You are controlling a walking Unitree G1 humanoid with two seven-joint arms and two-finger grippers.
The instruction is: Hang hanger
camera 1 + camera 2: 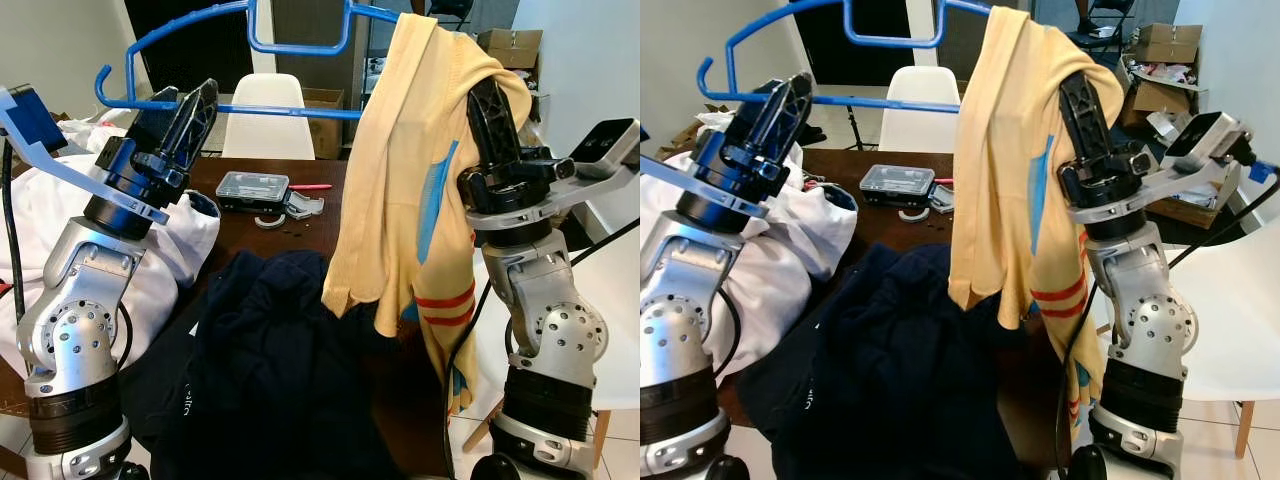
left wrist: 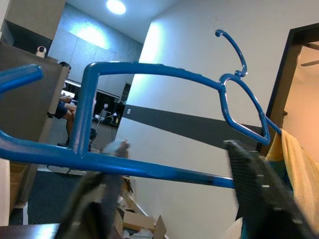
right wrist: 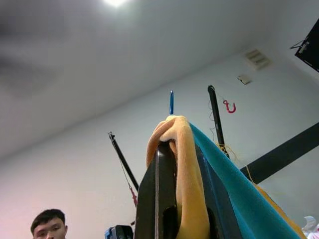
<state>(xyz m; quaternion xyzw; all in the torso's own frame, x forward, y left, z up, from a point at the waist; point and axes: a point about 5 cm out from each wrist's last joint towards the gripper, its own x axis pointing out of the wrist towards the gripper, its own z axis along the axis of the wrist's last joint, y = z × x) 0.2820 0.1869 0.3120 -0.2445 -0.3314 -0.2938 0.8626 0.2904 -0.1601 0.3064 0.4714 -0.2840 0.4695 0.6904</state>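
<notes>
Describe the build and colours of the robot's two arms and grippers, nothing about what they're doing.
Both arms are brushed silver metal with round jointed housings and ribbed black collars near the base. Black cables run alongside each. The left gripper and right gripper each have two long glossy black fingers on a black wrist block. A flat bracket sticks out sideways at each wrist, carrying a small boxy module.

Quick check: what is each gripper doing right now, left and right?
Left gripper: open, at the blue hanger's lower bar.
Right gripper: shut on the yellow shirt draped over the hanger's end.
</notes>
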